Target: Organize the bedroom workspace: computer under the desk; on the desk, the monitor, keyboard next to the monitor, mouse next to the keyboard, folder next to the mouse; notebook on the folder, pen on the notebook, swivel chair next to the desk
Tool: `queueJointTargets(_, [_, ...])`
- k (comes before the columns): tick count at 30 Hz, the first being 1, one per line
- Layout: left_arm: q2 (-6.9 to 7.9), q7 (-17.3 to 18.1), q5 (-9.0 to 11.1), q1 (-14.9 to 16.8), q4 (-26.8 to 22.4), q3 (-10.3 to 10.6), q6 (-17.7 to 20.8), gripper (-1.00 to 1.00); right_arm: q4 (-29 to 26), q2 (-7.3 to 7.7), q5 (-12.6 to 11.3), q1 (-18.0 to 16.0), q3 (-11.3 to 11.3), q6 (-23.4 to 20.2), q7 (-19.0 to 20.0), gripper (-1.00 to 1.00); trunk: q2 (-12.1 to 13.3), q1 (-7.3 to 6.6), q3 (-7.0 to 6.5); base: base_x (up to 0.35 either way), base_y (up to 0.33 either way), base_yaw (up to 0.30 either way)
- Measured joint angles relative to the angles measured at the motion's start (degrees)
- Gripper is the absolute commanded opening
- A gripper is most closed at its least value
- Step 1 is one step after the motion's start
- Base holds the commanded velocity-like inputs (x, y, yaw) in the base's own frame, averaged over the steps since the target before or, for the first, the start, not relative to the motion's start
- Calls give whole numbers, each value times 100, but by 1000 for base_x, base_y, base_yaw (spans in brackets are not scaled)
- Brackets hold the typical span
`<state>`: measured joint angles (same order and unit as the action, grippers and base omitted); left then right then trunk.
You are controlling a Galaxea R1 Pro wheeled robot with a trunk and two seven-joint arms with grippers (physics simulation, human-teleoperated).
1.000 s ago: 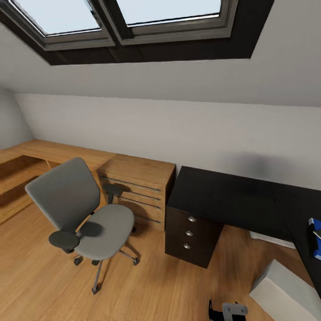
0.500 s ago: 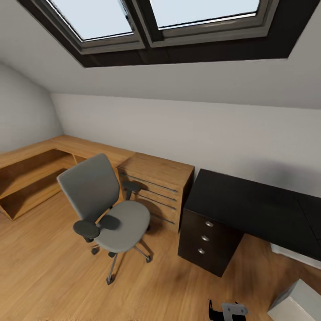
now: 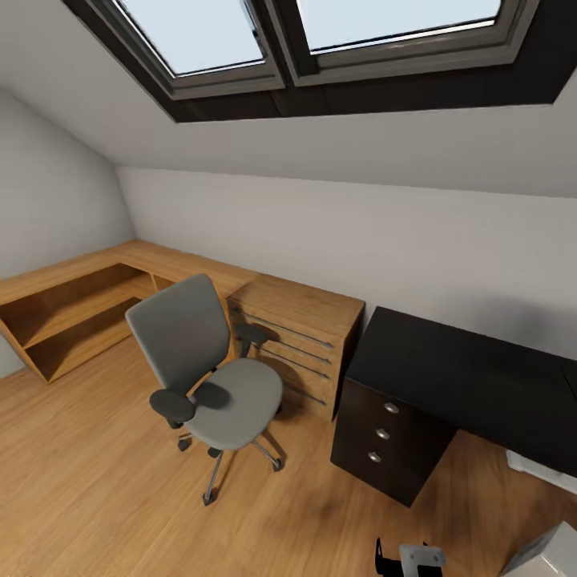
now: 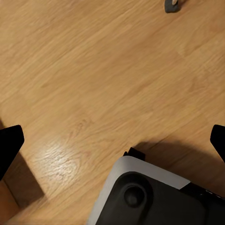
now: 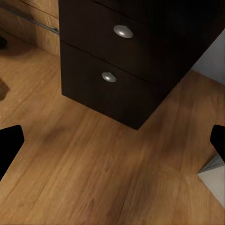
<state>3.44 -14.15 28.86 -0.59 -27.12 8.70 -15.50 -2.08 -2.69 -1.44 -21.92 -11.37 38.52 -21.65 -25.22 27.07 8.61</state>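
The grey swivel chair (image 3: pixel 212 377) stands on the wooden floor with a bare seat, left of the black desk (image 3: pixel 473 369), a wooden drawer unit between them. The desk's three silver-knobbed drawers (image 3: pixel 383 433) face me, and two of them show close up in the right wrist view (image 5: pixel 117 56). A corner of the white-grey computer (image 3: pixel 554 553) lies at the picture's lower right. My left gripper (image 4: pixel 112 140) is open over bare floor. My right gripper (image 5: pixel 112 140) is open, pointing at the floor before the drawers. Monitor, keyboard, mouse, folder, notebook and pen are out of view.
Light wooden low cabinets (image 3: pixel 296 320) and open shelves (image 3: pixel 72 312) run along the wall to the left under a sloped ceiling with skylights (image 3: pixel 320 32). Open floor lies in front of the chair. My own base (image 4: pixel 150 197) shows below the left gripper.
The head view has swung to the left, so the chair and desk sit further right in the picture and the blue folder on the desk has left it. Nothing else has moved.
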Motion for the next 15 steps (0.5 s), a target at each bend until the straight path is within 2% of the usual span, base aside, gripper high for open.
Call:
queueJointTargets(4, [0, 0, 0, -1, 0, 3, 0, 100, 0, 5, 0, 0, 0, 5, 1, 100, 0, 0, 0, 0, 0, 2])
queueJointTargets(15, [0, 1, -1, 0, 0, 4, 1, 100, 0, -4, -1, 0, 1, 8, -2, 100, 0, 0, 0, 0, 0, 257])
